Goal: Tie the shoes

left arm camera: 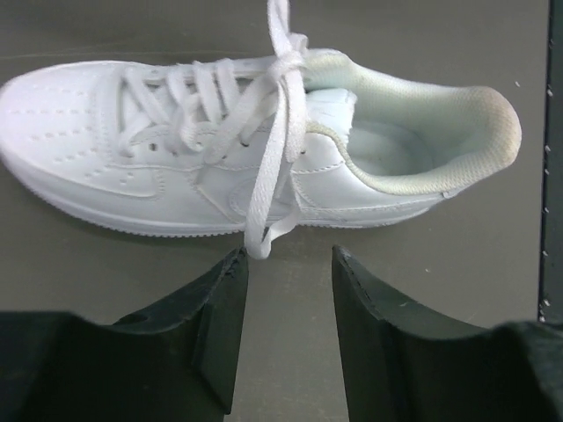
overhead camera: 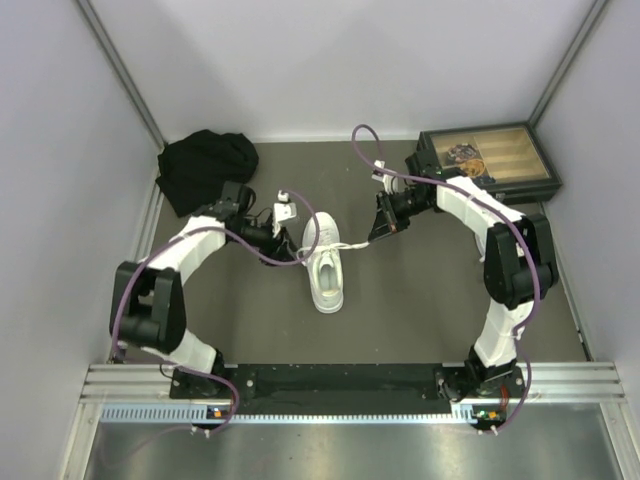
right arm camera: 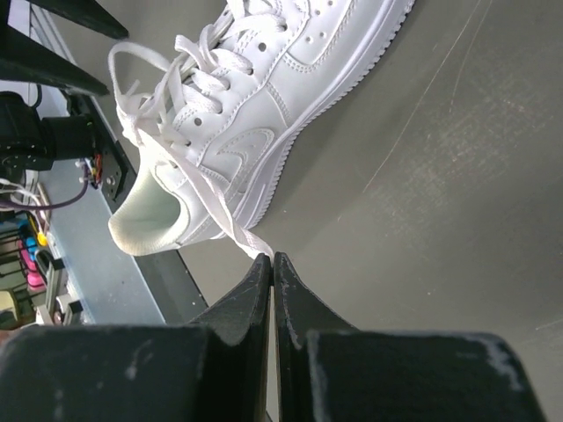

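Observation:
One white low-top shoe (overhead camera: 327, 275) lies on the dark table between the two arms, toe toward the far edge. In the left wrist view the shoe (left arm camera: 176, 167) lies on its sole, its laces crossed in a first knot near the collar. One lace end (left arm camera: 258, 242) hangs down the side and touches the tip of my left gripper (left arm camera: 290, 253), which stands open with nothing between its fingers. My right gripper (right arm camera: 273, 257) is shut on the other lace end (right arm camera: 233, 224), which runs taut from the shoe (right arm camera: 264, 105) to the right gripper (overhead camera: 378, 228).
A black cloth bundle (overhead camera: 205, 165) sits at the back left. A dark box with a wooden tray (overhead camera: 490, 160) stands at the back right. Pale walls enclose three sides, and a metal rail (overhead camera: 350, 385) runs along the near edge.

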Robot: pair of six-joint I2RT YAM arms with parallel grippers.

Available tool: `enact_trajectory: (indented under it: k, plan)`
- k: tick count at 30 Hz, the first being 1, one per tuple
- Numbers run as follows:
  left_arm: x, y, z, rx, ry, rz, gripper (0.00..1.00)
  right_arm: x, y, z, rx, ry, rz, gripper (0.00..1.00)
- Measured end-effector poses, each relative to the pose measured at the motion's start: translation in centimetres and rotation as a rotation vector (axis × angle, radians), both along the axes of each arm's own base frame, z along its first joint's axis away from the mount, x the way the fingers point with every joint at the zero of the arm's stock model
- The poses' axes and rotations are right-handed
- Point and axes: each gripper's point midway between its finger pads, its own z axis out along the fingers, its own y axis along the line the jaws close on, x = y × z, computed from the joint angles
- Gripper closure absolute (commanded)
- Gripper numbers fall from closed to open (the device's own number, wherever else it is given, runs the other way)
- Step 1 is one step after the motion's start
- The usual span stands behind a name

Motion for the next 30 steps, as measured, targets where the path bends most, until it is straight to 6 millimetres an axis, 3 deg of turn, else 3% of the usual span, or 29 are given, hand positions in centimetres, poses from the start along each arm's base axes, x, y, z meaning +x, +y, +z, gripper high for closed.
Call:
enact_trajectory:
  k: [3,7,11,15,21,30]
  plan:
    - [-0.1,0.6,1.1,-0.032,-0.060,0.047,0.53,0.0,0.2,0.2,0.006,-0.001,0.004,1.00]
    - [0.0,0.8,3.4,-0.078,-0.183,0.081,0.73,-0.1,0.3,0.3,0.009,0.003,0.004,1.00]
    - [-0.3,-0.1,4.5,-0.106,-0.262,0.055,0.75,-0.1,0.3,0.3,0.012,0.008,0.002,1.00]
    - [-0.5,-1.5,4.3,-0.112,-0.277,0.018,0.72,-0.1,0.4,0.5,0.019,0.013,0.002,1.00]
    - [0.0,-2.9,2.3,-0.084,-0.254,-0.007,0.67,-0.2,0.6,0.7,0.027,0.013,0.006,1.00]
    - [0.6,-4.3,1.3,-0.066,-0.246,-0.037,0.72,0.0,0.7,1.0,0.033,0.006,0.008,1.00]
